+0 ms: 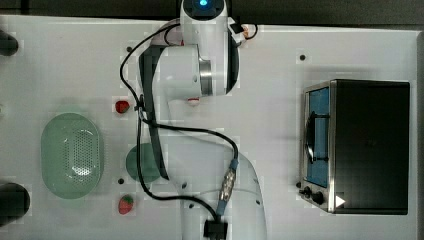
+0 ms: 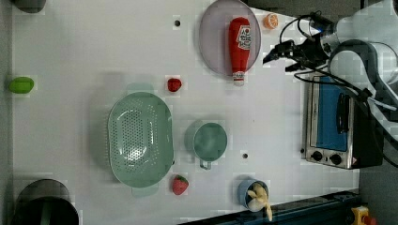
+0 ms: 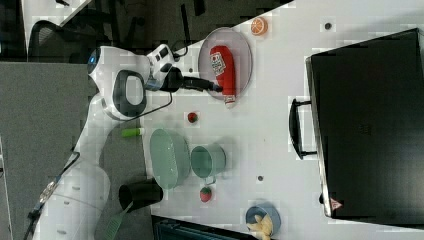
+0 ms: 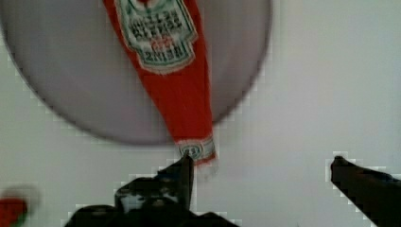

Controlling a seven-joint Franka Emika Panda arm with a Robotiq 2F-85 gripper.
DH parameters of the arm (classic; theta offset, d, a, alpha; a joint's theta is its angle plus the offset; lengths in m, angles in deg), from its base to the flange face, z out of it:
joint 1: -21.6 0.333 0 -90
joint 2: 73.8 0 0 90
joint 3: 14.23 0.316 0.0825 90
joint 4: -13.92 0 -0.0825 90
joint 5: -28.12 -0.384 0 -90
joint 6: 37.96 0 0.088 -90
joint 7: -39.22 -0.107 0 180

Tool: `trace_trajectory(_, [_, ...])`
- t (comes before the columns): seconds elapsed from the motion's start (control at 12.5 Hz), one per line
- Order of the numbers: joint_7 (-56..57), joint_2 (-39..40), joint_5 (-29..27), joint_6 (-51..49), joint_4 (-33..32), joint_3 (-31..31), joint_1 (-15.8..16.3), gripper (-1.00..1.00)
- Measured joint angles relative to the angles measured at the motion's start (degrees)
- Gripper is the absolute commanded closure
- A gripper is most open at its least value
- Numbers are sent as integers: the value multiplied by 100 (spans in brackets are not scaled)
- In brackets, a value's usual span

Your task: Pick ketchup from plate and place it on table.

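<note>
The red ketchup (image 2: 239,44) bottle lies flat on the pale lilac plate (image 2: 213,37), and its whitish cap end sticks out over the rim onto the white table (image 2: 94,47). My gripper (image 2: 283,60) hovers open just beyond the plate's right edge in the left view, holding nothing. In the wrist view the ketchup (image 4: 175,80) lies across the plate (image 4: 56,71). There my gripper (image 4: 262,163) has one fingertip beside the cap and the other out over bare table. The right view has the gripper (image 3: 212,86) at the plate (image 3: 242,55) rim, beside the ketchup (image 3: 223,67).
A toaster oven (image 2: 333,122) stands close to the gripper. An orange slice (image 2: 271,20) lies by the plate. A green perforated basket (image 2: 140,137), a green cup (image 2: 210,140), two strawberries (image 2: 174,84) (image 2: 179,184) and a blue bowl (image 2: 251,193) sit further along the table.
</note>
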Motion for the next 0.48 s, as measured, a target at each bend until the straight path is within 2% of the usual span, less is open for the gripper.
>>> trace_trajectory(0.24, [74,464,193,435,380,-51,168,-100])
trace_trajectory(0.48, [104,764,255,911,375,17,259,-100])
